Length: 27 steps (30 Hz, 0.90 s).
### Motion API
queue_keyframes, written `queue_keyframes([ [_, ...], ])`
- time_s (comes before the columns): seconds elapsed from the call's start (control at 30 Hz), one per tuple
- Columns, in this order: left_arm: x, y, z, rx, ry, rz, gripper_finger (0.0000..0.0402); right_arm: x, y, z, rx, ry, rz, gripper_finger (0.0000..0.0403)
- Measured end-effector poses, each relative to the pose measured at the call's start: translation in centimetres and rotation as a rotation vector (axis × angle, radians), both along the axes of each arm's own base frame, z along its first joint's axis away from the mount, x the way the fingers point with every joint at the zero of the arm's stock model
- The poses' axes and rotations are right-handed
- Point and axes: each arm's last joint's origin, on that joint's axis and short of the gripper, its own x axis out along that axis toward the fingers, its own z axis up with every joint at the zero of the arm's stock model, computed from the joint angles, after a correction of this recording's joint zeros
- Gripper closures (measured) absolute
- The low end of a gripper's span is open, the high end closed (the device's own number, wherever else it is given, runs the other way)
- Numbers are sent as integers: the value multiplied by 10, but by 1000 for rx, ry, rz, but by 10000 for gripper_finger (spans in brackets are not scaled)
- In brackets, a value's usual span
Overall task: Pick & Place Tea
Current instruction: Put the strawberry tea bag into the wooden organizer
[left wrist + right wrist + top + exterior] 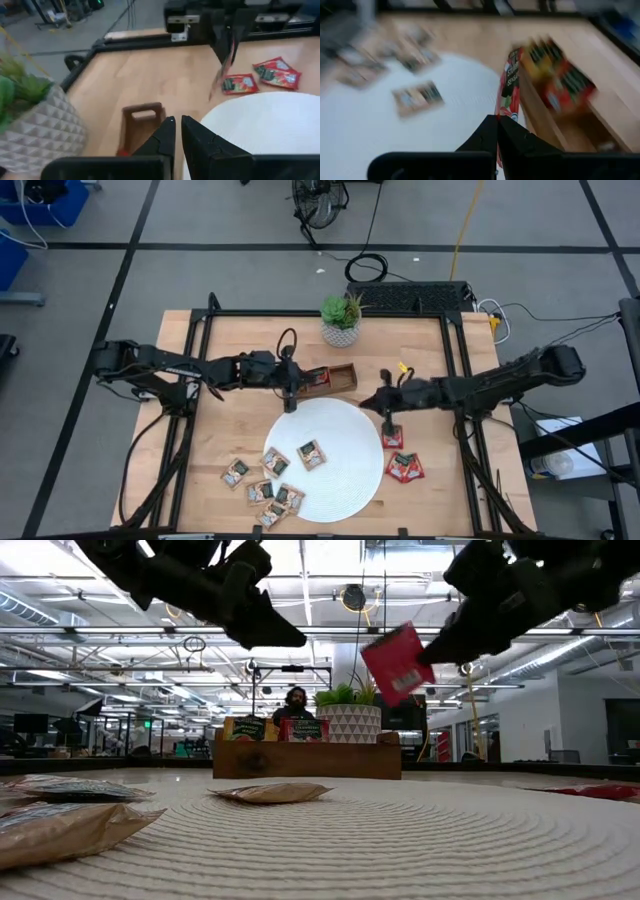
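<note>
Right gripper (pixel 425 652): pinching a red sachet (pixel 397 662) by one edge, above the table at right of centre in the high view.
Left gripper (pixel 290 393): fingers nearly pressed together, I see nothing in them; over the plate's (pixel 340 480) upper rim, beside the tray (pixel 343 377).
Tea: tan sachets (pixel 311 453) lower left on and off the plate; red ones (pixel 404 467) right of it; some in the tray.
Handling: I judge it light, thin, floppy; an edge pinch lets it swing.
</note>
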Motion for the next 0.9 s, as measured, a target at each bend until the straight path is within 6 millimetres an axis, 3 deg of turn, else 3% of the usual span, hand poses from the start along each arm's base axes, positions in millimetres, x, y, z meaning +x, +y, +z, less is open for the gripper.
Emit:
queue_keyframes([
  [0.23,13,4,-5,-120,-104,-44,330,-2,-31,-9,23,-256,159,403],
  [0.53,27,7,-16,-141,-196,-113,246,4,-46,-17,-2,-288,196,403],
  [0.73,41,2,-26,-131,-236,-248,237,8,-51,-24,4,-276,177,403],
  [0.9,55,1,-30,-110,-230,-260,248,9,-50,-24,27,-307,223,403],
])
